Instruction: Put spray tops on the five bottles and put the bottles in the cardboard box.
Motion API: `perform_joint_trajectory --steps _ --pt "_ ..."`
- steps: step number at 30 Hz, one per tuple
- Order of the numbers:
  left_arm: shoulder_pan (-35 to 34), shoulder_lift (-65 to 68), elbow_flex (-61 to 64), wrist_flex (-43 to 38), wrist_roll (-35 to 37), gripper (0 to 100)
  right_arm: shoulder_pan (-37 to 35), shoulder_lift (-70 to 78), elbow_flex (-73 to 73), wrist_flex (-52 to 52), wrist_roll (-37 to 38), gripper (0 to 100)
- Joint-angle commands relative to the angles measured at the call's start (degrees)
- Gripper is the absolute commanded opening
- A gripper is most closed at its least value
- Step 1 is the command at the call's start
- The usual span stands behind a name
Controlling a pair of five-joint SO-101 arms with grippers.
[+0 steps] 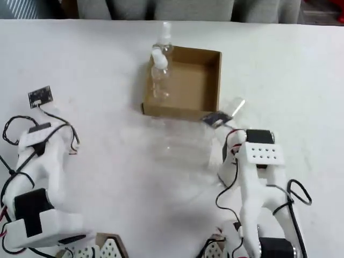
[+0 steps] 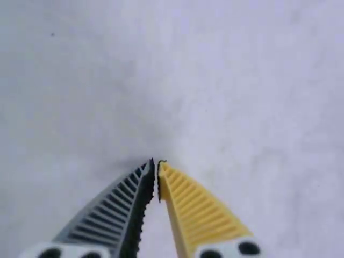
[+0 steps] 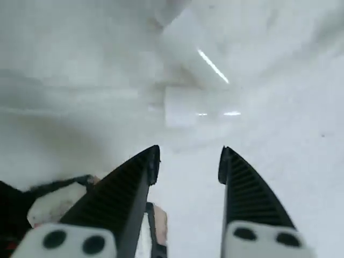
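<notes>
A brown cardboard box (image 1: 177, 111) sits at the far middle of the white table (image 1: 97, 64). Inside it, against its left wall, a clear plastic bottle with a white spray top (image 1: 159, 70) stands upright. A second white spray top (image 1: 165, 30) rises on another clear bottle at the box's far left corner, and I cannot tell whether that one stands inside the box or just behind it. On the table just in front of the box lie faint see-through bottle shapes (image 1: 183, 144), too pale to count or to tell whether they carry tops. Near the box's near right corner a clear plastic piece with a bright glint (image 1: 237, 105) lies on the table. In the right wrist view it shows as a pale, see-through cylinder (image 3: 193, 91) lying ahead of the fingertips and apart from them. The white right arm (image 1: 260, 161) stands at the near right of the table, its front end close to that corner of the box. The right gripper (image 3: 188, 158) has its two black ribbed fingers (image 3: 129, 199) spread well apart, with nothing between them but bare table. The white left arm (image 1: 37, 156) stands at the near left, well apart from the box and the bottles. The left gripper (image 2: 157, 167) hangs over bare table, its grey ribbed finger (image 2: 118, 209) and yellow ribbed finger (image 2: 193, 209) closed together with the tips touching and holding nothing.
</notes>
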Motion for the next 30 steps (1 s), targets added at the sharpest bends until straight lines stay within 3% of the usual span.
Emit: perform_joint_trajectory --steps 1,6,11,19,28,30 --pt "0.2 0.1 -2.6 0.6 0.3 2 -0.8 0.0 -0.4 -2.5 -12.2 16.6" --pt "0.2 0.1 -2.6 0.6 0.3 2 -3.3 0.1 -0.3 -3.2 -19.3 17.6" --pt "0.2 0.1 -2.5 0.6 0.2 2 -1.5 0.2 1.1 -3.2 -20.7 27.9" --pt "0.2 0.1 -2.5 0.7 0.2 2 -1.5 1.7 3.6 -10.9 -21.1 23.4" --pt "0.2 0.0 -2.4 0.7 0.2 2 -1.7 19.3 3.4 -20.9 -24.3 23.1" --pt "0.2 0.0 -2.4 0.7 0.2 2 -1.4 21.4 1.0 -18.9 -24.3 22.9"
